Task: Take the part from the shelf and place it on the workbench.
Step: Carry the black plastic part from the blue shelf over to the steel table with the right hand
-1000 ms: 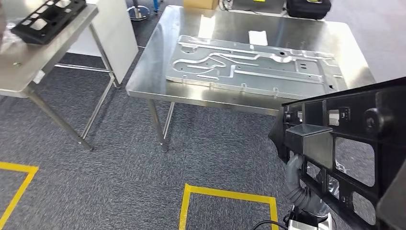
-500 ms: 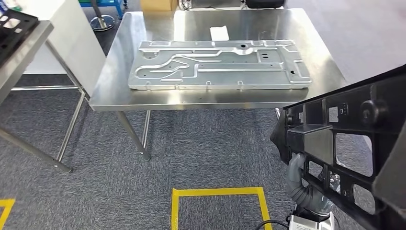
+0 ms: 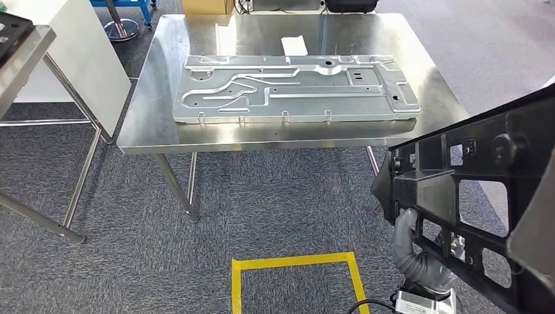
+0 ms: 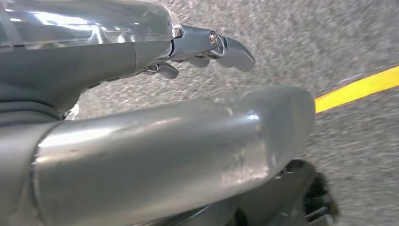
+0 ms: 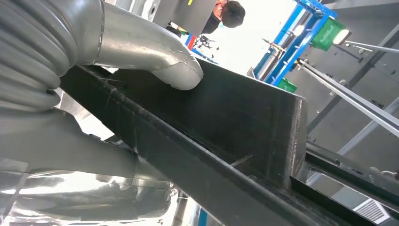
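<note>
So compared to a second back, my whole head view has swung: the workbench (image 3: 150, 140) now sits pretty much square ahead instead of off to the right at an angle. That's the camera turning, not the table moving. The second steel table (image 3: 26, 59) has slid almost out at the left edge.

The black part (image 3: 484, 176) is low on my right side, off the bench, with my right hand (image 5: 117, 42) gripping it; the thumb presses on its flat black face in the wrist view. My left hand (image 4: 207, 44) hangs over grey carpet, holding nothing, fingers loosely out.

Count-wise: one part in hand, one big stamped metal panel (image 3: 294, 88) lying flat on the bench, one small white slip (image 3: 294, 45) just behind it, and one yellow tape box (image 3: 294, 281) on the floor.
</note>
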### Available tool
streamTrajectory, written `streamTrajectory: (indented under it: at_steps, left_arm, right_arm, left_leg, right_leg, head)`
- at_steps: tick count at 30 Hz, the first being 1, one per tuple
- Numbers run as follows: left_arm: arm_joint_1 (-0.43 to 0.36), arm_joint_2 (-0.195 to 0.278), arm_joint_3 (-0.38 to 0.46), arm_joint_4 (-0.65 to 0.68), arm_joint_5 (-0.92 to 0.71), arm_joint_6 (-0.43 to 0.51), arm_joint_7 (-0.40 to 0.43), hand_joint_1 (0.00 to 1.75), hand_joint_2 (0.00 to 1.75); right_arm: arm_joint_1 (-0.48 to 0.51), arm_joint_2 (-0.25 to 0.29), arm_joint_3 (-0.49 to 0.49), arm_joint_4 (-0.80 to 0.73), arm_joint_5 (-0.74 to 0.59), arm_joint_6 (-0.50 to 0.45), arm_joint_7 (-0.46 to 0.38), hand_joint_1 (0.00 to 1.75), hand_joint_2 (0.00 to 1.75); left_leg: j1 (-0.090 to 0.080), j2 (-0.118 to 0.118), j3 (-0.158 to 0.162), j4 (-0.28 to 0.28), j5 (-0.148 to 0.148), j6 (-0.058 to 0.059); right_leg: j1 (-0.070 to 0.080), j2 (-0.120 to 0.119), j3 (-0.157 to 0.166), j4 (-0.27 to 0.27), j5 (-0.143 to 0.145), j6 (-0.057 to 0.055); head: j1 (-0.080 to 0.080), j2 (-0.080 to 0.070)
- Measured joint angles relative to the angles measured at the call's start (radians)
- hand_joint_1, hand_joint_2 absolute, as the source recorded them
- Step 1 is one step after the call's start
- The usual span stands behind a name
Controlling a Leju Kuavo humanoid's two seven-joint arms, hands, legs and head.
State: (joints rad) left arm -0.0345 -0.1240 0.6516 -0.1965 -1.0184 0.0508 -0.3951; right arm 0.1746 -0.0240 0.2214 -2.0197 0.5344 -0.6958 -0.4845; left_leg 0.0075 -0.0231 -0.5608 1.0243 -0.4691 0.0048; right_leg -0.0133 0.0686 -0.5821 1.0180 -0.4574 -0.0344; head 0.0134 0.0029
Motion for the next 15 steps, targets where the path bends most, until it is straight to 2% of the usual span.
streamTrajectory:
  at_steps: [5,6,7,8,10,11,12,14,15]
  left_arm:
    - [-0.001,0.0,0.006,0.0,0.003,-0.02,0.018,0.0,0.0]
    - [-0.001,0.0,0.008,0.0,0.006,-0.027,0.019,0.0,0.0]
    - [-0.001,0.0,0.011,0.0,0.009,-0.035,0.02,0.0,0.0]
    - [-0.002,0.0,0.014,0.0,0.012,-0.045,0.019,0.0,0.0]
    - [-0.002,0.0,0.022,0.0,0.014,-0.058,0.016,0.0,0.0]
    - [-0.001,-0.001,0.024,0.0,0.014,-0.062,0.014,0.0,0.0]
    - [-0.001,-0.001,0.025,0.0,0.013,-0.064,0.013,0.0,0.0]
    - [0.002,-0.001,0.026,0.0,0.009,-0.066,0.014,0.0,0.0]
    - [0.003,-0.001,0.026,0.0,0.006,-0.066,0.014,0.0,0.0]
  right_arm:
    - [-0.002,0.006,0.0,0.007,0.01,0.0,0.0,1.75,1.75]
    - [-0.003,0.007,0.0,0.009,0.011,0.0,0.0,1.75,1.75]
    - [-0.003,0.008,0.0,0.01,0.011,0.0,0.0,1.75,1.75]
    - [-0.003,0.008,0.0,0.012,0.012,0.0,-0.001,1.75,1.75]
    - [-0.005,0.009,0.0,0.014,0.012,0.0,-0.004,1.75,1.75]
    - [-0.007,0.01,0.0,0.014,0.012,0.0,-0.006,1.75,1.75]
    - [-0.01,0.01,0.001,0.014,0.012,0.0,-0.007,1.75,1.75]
    - [-0.015,0.01,0.001,0.015,0.012,0.0,-0.009,1.75,1.75]
    - [-0.016,0.01,0.001,0.016,0.012,0.0,-0.008,1.75,1.75]
  left_leg:
    - [-0.002,0.0,0.0,0.001,0.0,0.007]
    - [-0.003,0.0,0.0,0.001,-0.001,0.008]
    - [-0.005,0.0,-0.001,-0.002,-0.004,0.014]
    - [-0.006,0.001,0.002,-0.007,-0.008,0.023]
    - [-0.002,0.005,0.017,-0.024,-0.016,0.044]
    - [0.001,0.008,0.027,-0.029,-0.017,0.049]
    - [0.002,0.011,0.036,-0.032,-0.019,0.05]
    - [0.004,0.019,0.045,-0.032,-0.028,0.044]
    - [0.006,0.022,0.052,-0.032,-0.034,0.038]
  right_leg:
    - [-0.001,-0.001,0.002,-0.004,0.003,0.009]
    - [-0.002,-0.001,0.002,-0.007,0.004,0.016]
    - [-0.004,-0.002,0.002,-0.004,0.009,0.03]
    - [-0.005,-0.002,0.001,0.001,0.017,0.045]
    - [-0.006,-0.015,-0.008,0.03,0.023,0.065]
    - [-0.006,-0.026,-0.022,0.058,0.012,0.066]
    - [-0.008,-0.039,-0.046,0.1,-0.01,0.068]
    - [-0.014,-0.054,-0.116,0.212,-0.063,0.077]
    - [-0.019,-0.057,-0.146,0.254,-0.074,0.08]
  head:
    - [0.0,0.0]
    - [0.0,0.0]
    - [0.0,0.0]
    - [0.0,0.0]
    - [0.001,0.0]
    - [0.003,0.0]
    - [0.004,0.0]
    - [0.006,0.0]
    - [0.006,0.0]
